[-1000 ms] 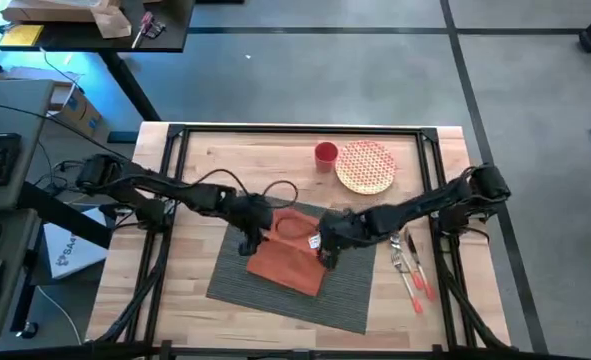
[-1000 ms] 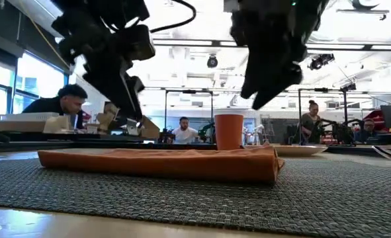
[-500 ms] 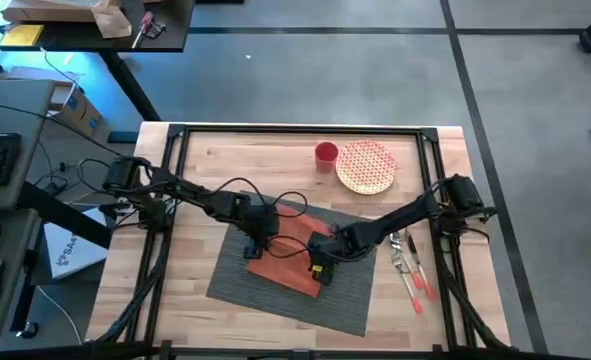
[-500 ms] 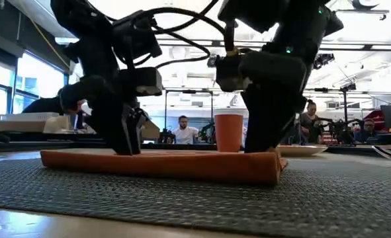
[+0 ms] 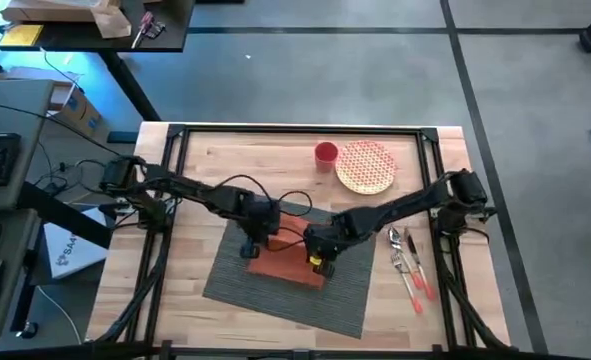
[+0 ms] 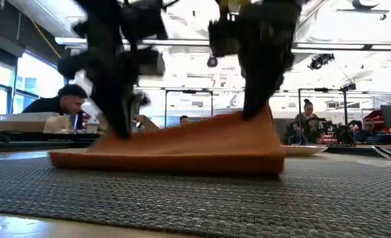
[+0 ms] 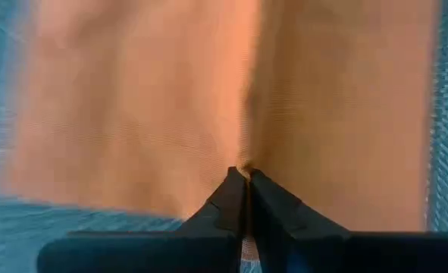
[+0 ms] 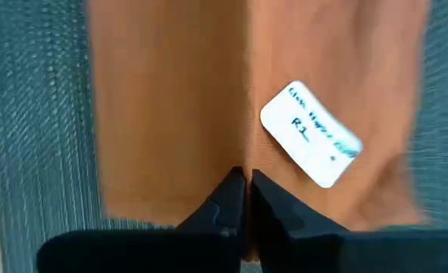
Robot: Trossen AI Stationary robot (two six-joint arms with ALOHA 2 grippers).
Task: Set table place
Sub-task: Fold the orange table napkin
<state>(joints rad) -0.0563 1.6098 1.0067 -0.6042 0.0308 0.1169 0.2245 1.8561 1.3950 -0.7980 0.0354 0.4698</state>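
Around: one red cup [image 5: 325,153] and one patterned plate [image 5: 365,166] in upper centre of the table [image 5: 215,160]; cutlery [image 5: 411,262] at right, all apart from the arms
Placemat [image 5: 275,295]: one, dark grey, lower centre of the table
Napkin [image 5: 287,262]: one, orange, on the placemat, its far edge lifted
Left claw [image 5: 252,247]: pinched closed on napkin, arm reaching in from left
Right claw [image 5: 318,263]: pinched closed on napkin, arm coming from right

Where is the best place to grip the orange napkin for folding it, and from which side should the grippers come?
Probably by its thin edge, from above. The napkin lies flat on the placemat, so only edges offer a pinch. The left gripper and right gripper each pinch it so, lifting one edge.
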